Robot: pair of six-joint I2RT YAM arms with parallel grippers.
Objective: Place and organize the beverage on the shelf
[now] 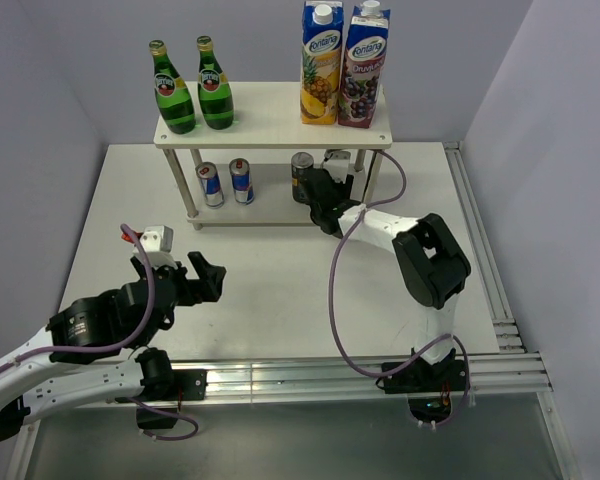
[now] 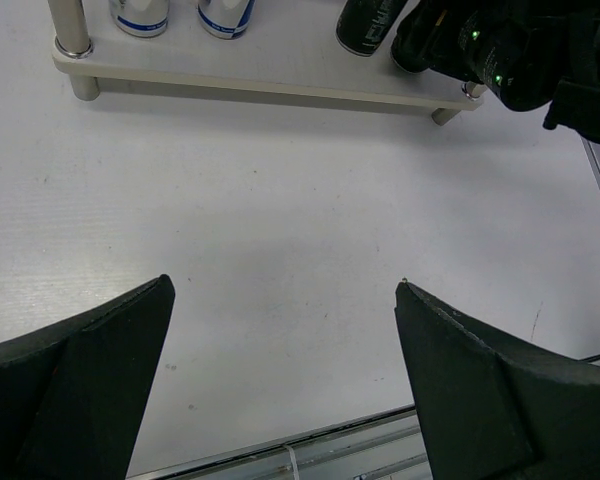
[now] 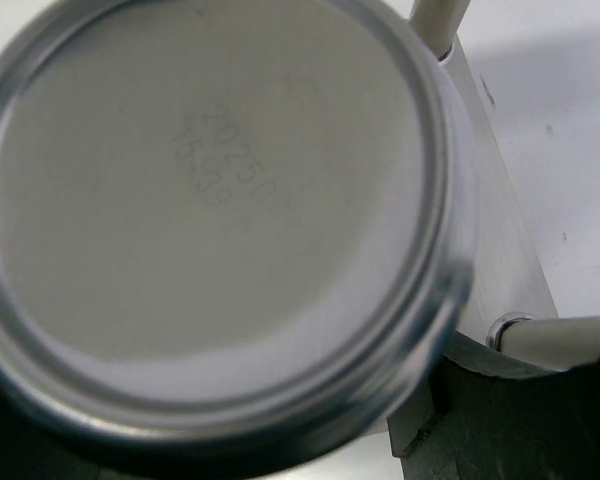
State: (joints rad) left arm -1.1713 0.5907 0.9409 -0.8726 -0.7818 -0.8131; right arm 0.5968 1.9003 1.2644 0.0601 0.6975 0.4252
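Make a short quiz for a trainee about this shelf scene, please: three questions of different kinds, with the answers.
1. True or false: the two green bottles stand on the top board of the shelf.
2. Multiple choice: what shares the top board with them? A) two juice cartons B) two mugs C) a stack of plates
3. Fill in the missing word: the left gripper hangs over the bare table with its jaws ___ and nothing between them.

Key: 1 true; 2 A; 3 open.
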